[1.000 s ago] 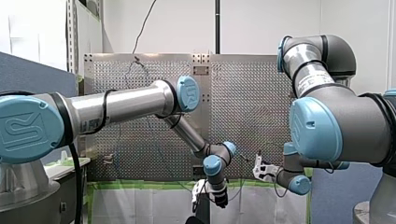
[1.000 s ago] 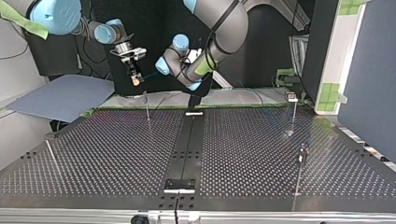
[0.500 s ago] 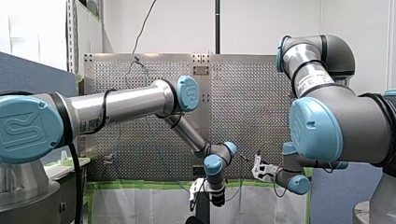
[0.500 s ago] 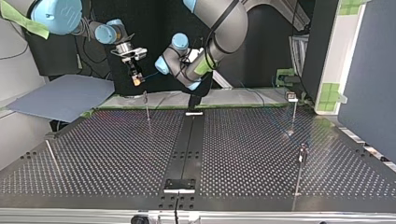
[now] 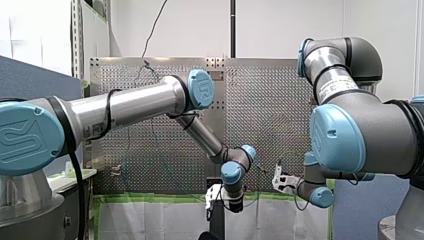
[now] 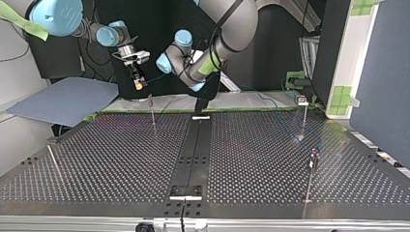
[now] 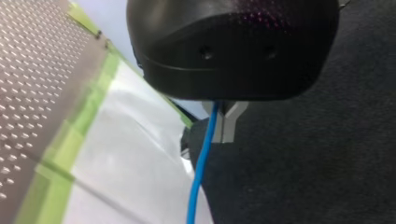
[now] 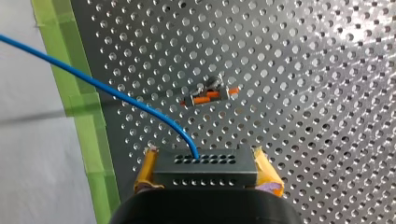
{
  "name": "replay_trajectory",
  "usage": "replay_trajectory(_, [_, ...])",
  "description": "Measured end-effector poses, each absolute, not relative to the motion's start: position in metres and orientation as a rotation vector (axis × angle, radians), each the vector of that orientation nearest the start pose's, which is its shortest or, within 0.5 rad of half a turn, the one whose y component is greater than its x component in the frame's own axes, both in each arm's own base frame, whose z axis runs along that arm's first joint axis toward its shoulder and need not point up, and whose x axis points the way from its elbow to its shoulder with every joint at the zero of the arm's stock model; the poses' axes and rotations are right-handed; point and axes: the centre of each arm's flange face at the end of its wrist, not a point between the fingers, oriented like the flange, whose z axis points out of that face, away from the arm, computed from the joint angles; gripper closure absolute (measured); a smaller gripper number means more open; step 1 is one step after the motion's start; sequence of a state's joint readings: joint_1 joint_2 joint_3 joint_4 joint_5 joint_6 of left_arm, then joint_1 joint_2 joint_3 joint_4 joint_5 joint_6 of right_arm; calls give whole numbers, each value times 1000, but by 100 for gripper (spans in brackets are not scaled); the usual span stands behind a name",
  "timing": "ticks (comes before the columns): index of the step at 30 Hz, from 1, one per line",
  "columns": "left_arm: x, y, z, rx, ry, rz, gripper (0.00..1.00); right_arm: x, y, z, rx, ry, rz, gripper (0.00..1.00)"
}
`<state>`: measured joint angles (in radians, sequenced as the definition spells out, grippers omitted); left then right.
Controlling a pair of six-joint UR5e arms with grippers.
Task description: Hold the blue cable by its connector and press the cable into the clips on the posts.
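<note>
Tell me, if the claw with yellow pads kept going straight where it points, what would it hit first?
Probably the orange-marked post clip, which sits ahead of my right gripper and the black connector it holds. If it slips past that, the perforated table. Depth is hard to judge.

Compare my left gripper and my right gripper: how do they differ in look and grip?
The left gripper has bare metal fingers; the right gripper has yellow pads. The left gripper closes on the cable itself; the right gripper clamps its black connector. The right gripper faces the perforated table; the left gripper hangs beyond its green-taped edge. Both hold one blue cable.
</note>
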<state>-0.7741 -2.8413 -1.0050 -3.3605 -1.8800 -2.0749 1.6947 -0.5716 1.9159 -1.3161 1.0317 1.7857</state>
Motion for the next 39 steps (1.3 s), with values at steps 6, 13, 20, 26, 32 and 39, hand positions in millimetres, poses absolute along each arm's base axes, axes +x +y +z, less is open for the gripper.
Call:
replay_trajectory(6, [410,-553,-81,184,2370,-177,100,241,-511,-91,-2209,1478,-2441,100])
replay_trajectory(13, [395,-560,-55,186,2296,-182,100,234,-529,-86,-2163,1524,-2462,100])
replay_trajectory(20, [379,-565,-32,187,2228,-188,100,226,-545,-83,-2154,1568,-2456,100])
replay_trajectory(26, [373,-565,-12,166,2177,-206,100,221,-556,-80,-2152,1587,-2452,100])
replay_trajectory(32, [377,-571,5,140,2121,-248,100,217,-569,-76,-2150,1599,-2457,100])
replay_trajectory(39, [388,-572,5,113,2078,-280,100,210,-581,-72,-2136,1614,-2473,100])
